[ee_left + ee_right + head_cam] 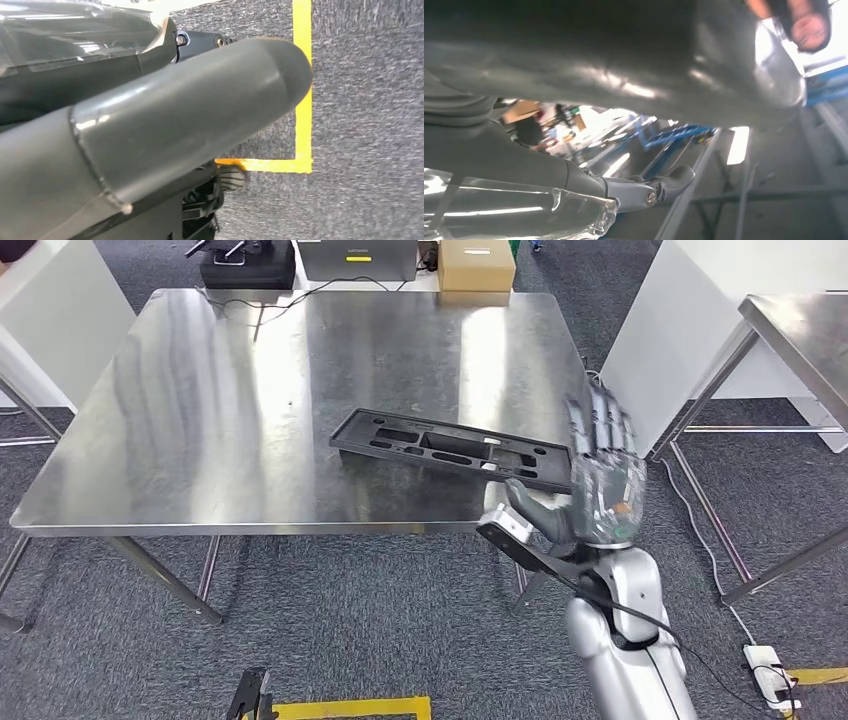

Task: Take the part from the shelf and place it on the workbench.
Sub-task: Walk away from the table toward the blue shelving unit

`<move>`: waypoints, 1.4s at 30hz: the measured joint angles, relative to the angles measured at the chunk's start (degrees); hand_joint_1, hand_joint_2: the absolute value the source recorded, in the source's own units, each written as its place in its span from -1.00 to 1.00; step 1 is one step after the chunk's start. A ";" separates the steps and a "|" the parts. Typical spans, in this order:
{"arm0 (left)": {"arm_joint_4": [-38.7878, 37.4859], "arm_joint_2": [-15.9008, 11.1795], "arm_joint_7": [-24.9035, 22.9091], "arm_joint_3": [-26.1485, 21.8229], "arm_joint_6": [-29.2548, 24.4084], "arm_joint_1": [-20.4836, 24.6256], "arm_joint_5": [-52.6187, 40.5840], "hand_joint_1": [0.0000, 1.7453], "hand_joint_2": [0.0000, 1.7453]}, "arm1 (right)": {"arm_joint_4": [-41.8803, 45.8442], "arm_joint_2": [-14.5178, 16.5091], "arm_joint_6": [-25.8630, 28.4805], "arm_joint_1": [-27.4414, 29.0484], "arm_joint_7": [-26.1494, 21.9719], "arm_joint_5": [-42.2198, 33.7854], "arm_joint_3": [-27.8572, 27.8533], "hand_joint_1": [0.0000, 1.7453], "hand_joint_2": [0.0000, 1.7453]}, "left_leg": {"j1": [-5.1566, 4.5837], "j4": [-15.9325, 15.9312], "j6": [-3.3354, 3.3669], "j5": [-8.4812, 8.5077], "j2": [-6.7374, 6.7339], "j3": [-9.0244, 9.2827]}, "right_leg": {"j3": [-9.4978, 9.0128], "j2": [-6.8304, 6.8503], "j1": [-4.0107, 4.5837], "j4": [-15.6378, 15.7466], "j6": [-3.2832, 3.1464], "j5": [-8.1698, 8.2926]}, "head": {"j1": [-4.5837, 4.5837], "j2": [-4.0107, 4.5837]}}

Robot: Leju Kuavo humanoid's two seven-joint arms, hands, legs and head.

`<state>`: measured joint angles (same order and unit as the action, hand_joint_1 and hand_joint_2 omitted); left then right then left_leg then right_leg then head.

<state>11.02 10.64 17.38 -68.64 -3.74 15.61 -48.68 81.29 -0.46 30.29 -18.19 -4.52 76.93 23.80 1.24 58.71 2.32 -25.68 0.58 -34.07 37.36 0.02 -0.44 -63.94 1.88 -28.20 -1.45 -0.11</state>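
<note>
The black plastic part [450, 445], a long flat frame with cut-outs, lies flat on the steel workbench [250, 410] near its front right corner. My right hand [600, 475] stands upright at the part's right end, just past the table's edge, with its fingers spread and pointing up. Its thumb reaches toward the part's near right corner; nothing is gripped. In the right wrist view its dark fingers [639, 192] stick out straight with nothing in them. My left hand [150, 125] hangs over grey carpet, thumb extended and empty.
A second steel table [810, 330] stands to the right, with a white panel between the two. A black case [247, 270] and a cardboard box [477, 265] sit beyond the far edge. A power strip [765, 660] and yellow floor tape [350, 707] lie on the carpet.
</note>
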 joint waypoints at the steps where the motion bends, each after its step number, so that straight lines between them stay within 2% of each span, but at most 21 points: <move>1: 0.00 -0.04 0.19 -0.19 0.00 -0.10 0.16 -1.00 -1.00 | 1.70 -0.20 0.79 2.47 -0.15 0.03 -0.92 -1.00 -1.00 | -0.01 0.00 0.18 0.12 -0.03 -0.24 | 1.73 -0.01 -0.10 -4.04 -0.04 -1.93 | 0.20 0.00; 3: 0.00 -0.15 0.43 -0.46 0.00 -0.39 0.37 -1.00 -1.00 | 4.55 -0.40 1.81 7.12 -0.32 0.14 -2.61 -1.00 -1.00 | -0.06 0.02 0.33 0.34 -0.19 -0.72 | 4.18 -0.01 -0.31 -10.29 0.26 -4.43 | 0.33 0.00; 4: 0.00 -0.21 0.51 -0.57 0.00 -0.53 0.50 -1.00 -1.00 | 5.83 -0.45 2.19 9.20 -0.31 0.20 -3.40 -1.00 -1.00 | -0.05 0.02 0.31 0.47 -0.27 -0.91 | 3.80 0.00 -0.40 -10.34 0.64 -4.43 | 0.36 0.00; 6: 0.00 -0.27 0.67 -0.71 0.00 -0.70 0.68 -1.00 -1.00 | 8.39 -0.47 3.06 12.88 -0.28 0.28 -4.91 -1.00 -1.00 | 0.03 0.02 0.05 0.73 -0.32 -1.14 | -0.67 0.02 -0.61 -3.42 1.53 -2.32 | 0.46 0.00; 8: 0.00 -0.30 0.81 -0.76 0.00 -0.72 0.70 -1.00 -1.00 | 10.81 -0.37 3.90 15.69 -0.25 0.30 -6.24 -1.00 -1.00 | -0.04 0.01 -0.49 0.98 -0.32 -1.22 | -5.23 0.01 -0.55 4.36 1.68 -0.33 | 0.56 0.00; 12: 0.00 -0.36 1.00 -0.78 0.00 -0.73 0.70 -1.00 -1.00 | 14.19 -0.08 4.45 19.38 -0.25 0.50 -7.98 -1.00 -1.00 | 0.02 -0.28 -2.14 1.60 -0.40 -1.41 | -6.12 -0.10 -0.23 6.56 0.23 0.94 | 0.52 0.00; 13: 0.00 -0.38 1.02 -0.78 0.00 -0.74 0.70 -1.00 -1.00 | 14.71 -0.03 4.46 19.88 -0.26 0.59 -8.24 -1.00 -1.00 | 0.08 0.16 -2.43 1.08 -0.41 -1.62 | -6.00 -0.08 -0.41 6.72 -0.27 1.29 | 0.46 0.00; 15: 0.00 -0.42 1.03 -0.79 0.00 -0.75 0.70 -1.00 -1.00 | 15.49 0.17 4.45 20.52 -0.28 0.73 -8.51 -1.00 -1.00 | 0.15 4.27 -2.77 -2.31 -0.42 -3.22 | -5.68 0.02 -0.75 7.04 -1.20 1.92 | 0.09 0.00; 17: 0.00 -0.43 1.03 -0.81 -0.01 -0.80 0.70 -1.00 -1.00 | 15.91 0.34 4.44 21.09 -0.29 0.80 -8.70 -1.00 -1.00 | 0.12 11.72 -3.00 -6.84 -0.40 -5.99 | -5.10 0.12 -0.45 6.99 -1.69 2.29 | -0.25 0.00; 19: 0.00 -0.44 1.03 -0.86 -0.04 -0.92 0.71 -1.00 -1.00 | 16.31 0.64 4.45 22.10 -0.29 0.96 -9.18 -1.00 -1.00 | 0.11 15.33 -3.06 -8.23 -0.41 -6.74 | -4.47 0.17 -0.18 6.86 -1.79 2.67 | -0.34 0.00; 20: 0.00 -0.47 1.03 -0.90 -0.09 -0.97 0.73 -1.00 -1.00 | 16.66 0.92 4.49 22.88 -0.28 1.07 -9.57 -1.00 -1.00 | 0.10 13.67 -2.95 -7.30 -0.41 -5.28 | -4.24 0.17 -0.11 6.74 -1.75 2.80 | -0.35 0.00; 23: 0.01 -0.66 1.09 -1.23 -0.20 -0.98 0.81 -1.00 -1.00 | 18.03 2.09 4.69 25.51 -0.25 1.39 -11.01 -1.00 -1.00 | -0.06 2.67 -2.27 -3.70 -0.35 1.89 | -3.82 0.17 0.11 6.11 -1.49 2.96 | -0.34 0.00; 24: 0.02 -0.71 1.13 -1.35 -0.22 -0.99 0.84 -1.00 -1.00 | 18.46 2.50 4.73 26.20 -0.26 1.45 -11.44 -1.00 -1.00 | -0.22 0.66 -2.01 -3.32 -0.33 3.02 | -3.70 0.17 0.22 5.95 -1.32 3.05 | -0.32 0.00; 28: 0.02 -0.86 1.22 -1.65 -0.28 -1.11 1.00 -1.00 -1.00 | 19.70 4.17 4.08 28.08 -0.67 1.26 -12.82 -1.00 -1.00 | -0.46 -0.55 -0.59 -2.14 -0.52 2.94 | -3.14 0.06 0.32 5.71 -0.11 3.33 | -0.20 0.00; 31: 0.04 -0.88 1.26 -1.70 -0.22 -1.14 1.09 -1.00 -1.00 | 20.00 5.03 3.46 28.67 -0.98 1.03 -13.72 -1.00 -1.00 | -0.13 -1.04 0.41 -0.83 -0.74 1.96 | 0.06 -0.05 0.10 -1.35 -0.23 -1.17 | 0.24 0.00; 33: 0.04 -0.88 1.26 -1.70 -0.08 -1.28 1.09 -1.00 -1.00 | 20.02 5.47 3.20 29.03 -1.00 0.88 -14.26 -1.00 -1.00 | -0.13 -1.00 0.41 -0.23 -0.80 1.05 | 2.59 -0.05 -0.24 -8.62 -0.03 -4.59 | 0.43 0.00; 34: 0.04 -0.88 1.26 -1.70 -0.02 -1.36 1.05 -1.00 -1.00 | 20.02 5.64 3.07 29.27 -1.04 0.81 -14.53 -1.00 -1.00 | -0.11 -0.98 0.31 0.04 -0.82 0.67 | 2.71 -0.04 -0.41 -10.08 0.33 -5.23 | 0.46 0.00; 36: 0.04 -0.87 1.25 -1.70 0.09 -1.45 0.93 -1.00 -1.00 | 20.04 5.95 2.90 29.60 -1.21 0.65 -15.06 -1.00 -1.00 | 0.01 -0.95 -0.03 0.50 -0.82 0.18 | -0.58 -0.02 -0.73 -5.98 1.38 -3.98 | 0.55 0.00; 38: 0.05 -0.86 1.25 -1.70 0.13 -1.43 0.81 -1.00 -1.00 | 20.11 6.31 2.85 29.70 -1.62 0.46 -15.53 -1.00 -1.00 | 0.05 -0.98 -0.62 0.90 -0.77 0.03 | -6.04 -0.05 -0.87 2.97 2.01 -1.75 | 0.62 0.00; 40: 0.06 -0.89 1.25 -1.70 0.14 -1.38 0.77 -1.00 -1.00 | 20.27 6.74 2.78 29.85 -2.16 0.19 -15.90 -1.00 -1.00 | -0.01 -1.07 -1.35 1.32 -0.76 -0.01 | -8.39 -0.15 -0.66 7.50 1.63 -0.70 | 0.66 0.00; 42: 0.07 -0.89 1.25 -1.70 0.14 -1.37 0.76 -1.00 -1.00 | 20.39 7.13 2.57 29.98 -2.58 -0.01 -16.31 -1.00 -1.00 | 0.07 -1.38 -2.19 1.84 -0.74 -0.02 | -7.99 -0.20 -0.38 7.55 0.80 -0.27 | 0.63 0.00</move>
<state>11.08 9.75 18.62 -70.34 -3.60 14.24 -47.92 101.67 6.67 32.86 11.79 -7.10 76.92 7.49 1.31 57.34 0.13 -23.84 -0.16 -34.09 29.37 -0.18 -0.81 -56.38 2.68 -28.47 -0.81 -0.11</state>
